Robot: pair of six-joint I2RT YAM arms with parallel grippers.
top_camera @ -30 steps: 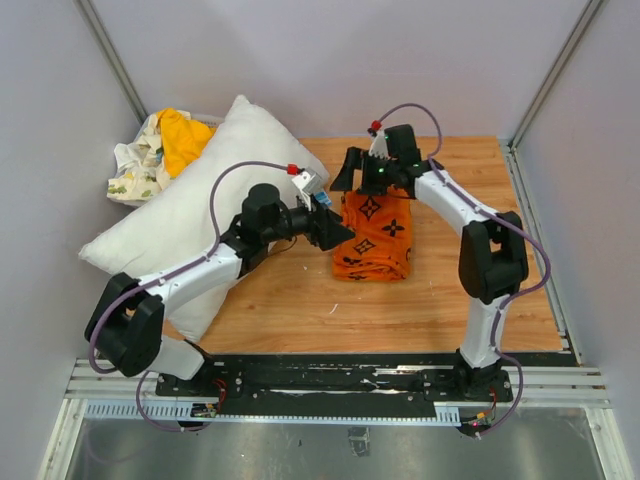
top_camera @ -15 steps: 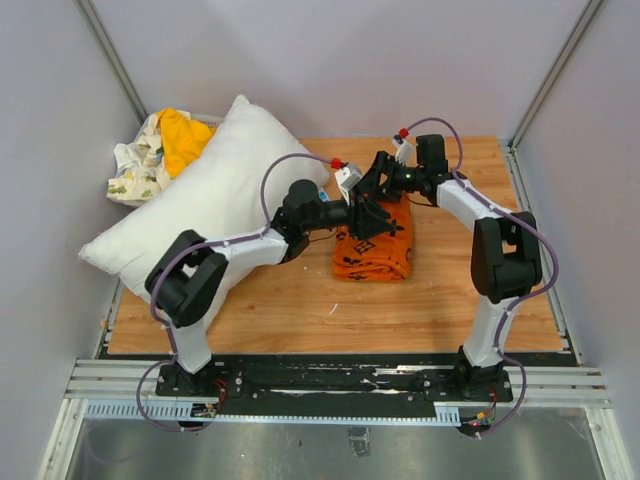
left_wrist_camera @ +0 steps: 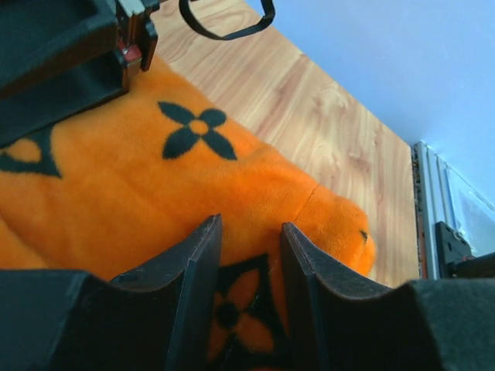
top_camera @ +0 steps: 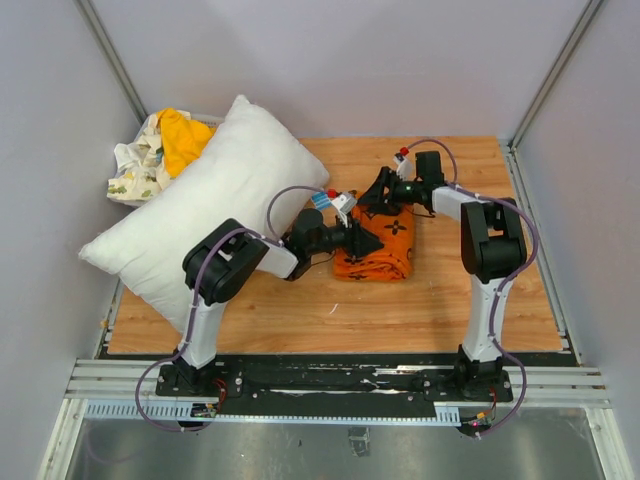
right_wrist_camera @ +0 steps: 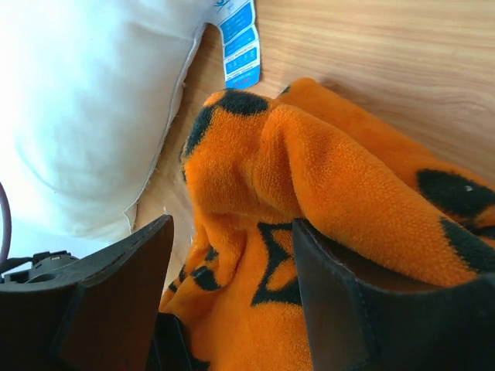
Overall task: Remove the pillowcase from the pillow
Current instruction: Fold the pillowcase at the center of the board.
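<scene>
The orange pillowcase with black motifs lies bunched on the wooden table, off the pillow. The plump white pillow lies to its left, its blue label at the near corner. My left gripper sits low over the pillowcase's middle. In the left wrist view its fingers stand a little apart over the fabric, with a fold of it between them. My right gripper is at the pillowcase's far left corner. In the right wrist view it is partly open, with a fold of pillowcase between its jaws and the pillow beside it.
A heap of cloths lies at the back left behind the pillow: a plain yellow-orange cloth and a white printed cloth. Grey walls close in on three sides. The table's metal right edge shows in the left wrist view.
My left arm has folded in and its gripper has moved right and down onto the pillowcase. My right gripper has shifted right and lower to the pillowcase's far corner. The pillow and pillowcase have stayed put.
</scene>
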